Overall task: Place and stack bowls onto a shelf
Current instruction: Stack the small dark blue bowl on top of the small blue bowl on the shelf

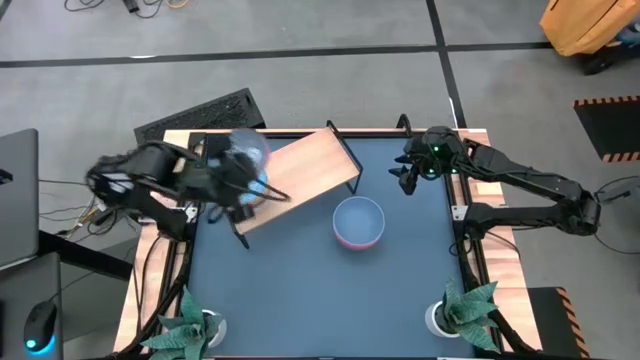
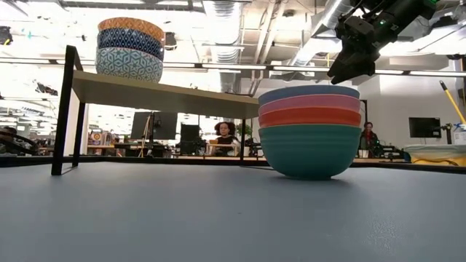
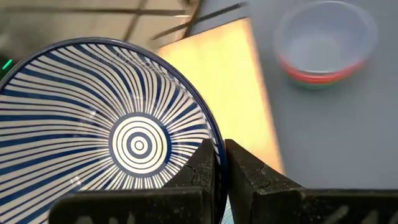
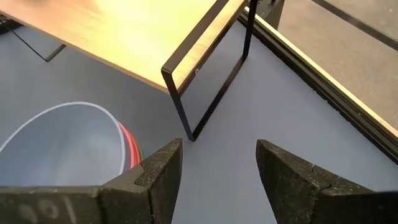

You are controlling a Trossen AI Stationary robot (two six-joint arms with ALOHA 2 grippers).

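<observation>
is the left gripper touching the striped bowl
Touching: the left wrist view shows the left gripper closed on the striped bowl's rim.

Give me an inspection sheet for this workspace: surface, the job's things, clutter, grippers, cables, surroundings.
Surface: dark blue table, bare around the things on it.
Job's things: wooden shelf on black legs, with a stack of patterned bowls at one end; second stack of plain bowls on the table, light blue on top, teal at the bottom.
Clutter: two potted plants at the near corners.
Grippers: left gripper shut on the striped bowl's rim at the shelf; right gripper open, raised beside the shelf's leg.
Cables: wires left of the table.
Surroundings: people seated in the room behind.
</observation>
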